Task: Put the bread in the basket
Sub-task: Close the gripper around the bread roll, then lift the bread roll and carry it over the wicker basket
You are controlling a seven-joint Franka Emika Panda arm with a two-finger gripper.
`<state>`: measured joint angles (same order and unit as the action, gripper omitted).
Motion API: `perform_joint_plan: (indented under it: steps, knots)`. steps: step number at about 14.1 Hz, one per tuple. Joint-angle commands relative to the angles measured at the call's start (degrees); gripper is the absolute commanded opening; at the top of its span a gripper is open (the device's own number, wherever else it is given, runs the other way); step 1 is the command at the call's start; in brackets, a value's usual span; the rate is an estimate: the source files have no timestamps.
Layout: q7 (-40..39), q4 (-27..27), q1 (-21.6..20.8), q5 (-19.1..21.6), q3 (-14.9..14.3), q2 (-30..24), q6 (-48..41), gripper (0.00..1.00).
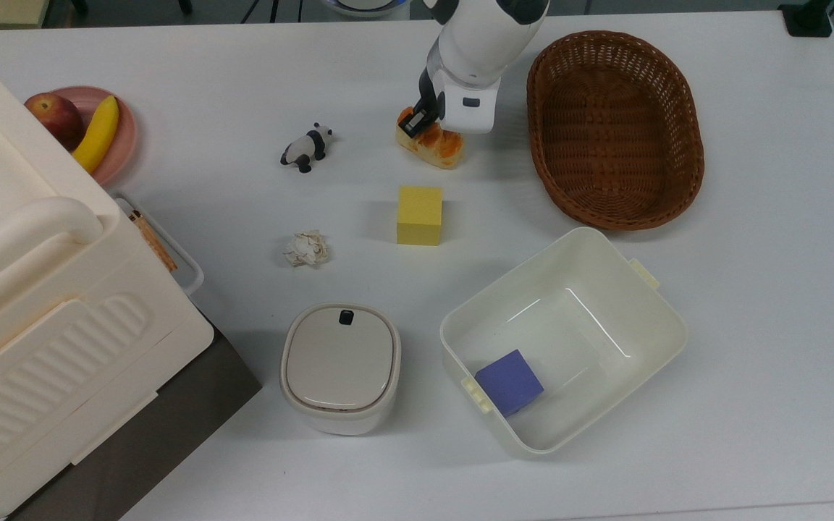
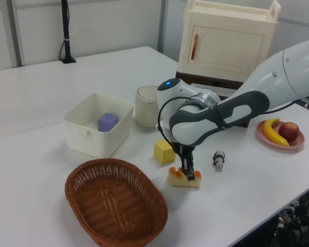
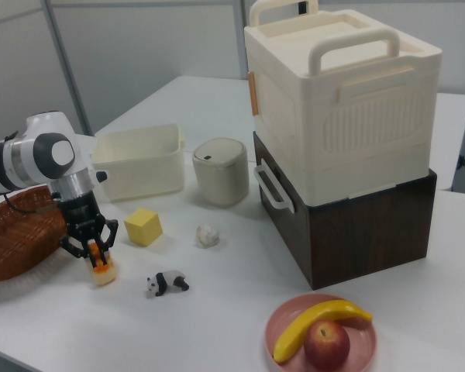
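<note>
Your tool sits directly on top of the bread, fingers closing and straddling it in the right view, already pressed against it as far as you can judge. The loaf lies on the table, just above the yellow cube in the upper middle of the top view. Its long axis runs roughly left-right there, tilted slightly down toward the top view's right, and the fingers appear to reach across its short width, toward the loaf's end at the top view's left.

The move turns on this: the basket is near the bread, toward the top view's right, its rim apart from the loaf, so you will likely lift and carry that way.

The right view shows both closing fingers low around the bread, at the lower left of the frame. In the top view the wrist covers part of the loaf; in the left view the tool stands in front of the bread.
</note>
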<state>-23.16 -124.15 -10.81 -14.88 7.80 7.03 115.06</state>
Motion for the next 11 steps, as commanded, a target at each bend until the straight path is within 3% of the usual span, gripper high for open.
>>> perform_joint_plan:
  steps: [1, 6, 11]
  knots:
    - [4.6, 2.8, -0.5, -0.9, -0.1, -1.2, -0.3, 0.06]
    - [12.7, 7.2, -1.7, -0.6, 0.1, -5.7, -0.6, 0.06]
    - [15.5, 11.7, -9.3, 2.0, 2.0, -6.5, -5.4, 0.06]
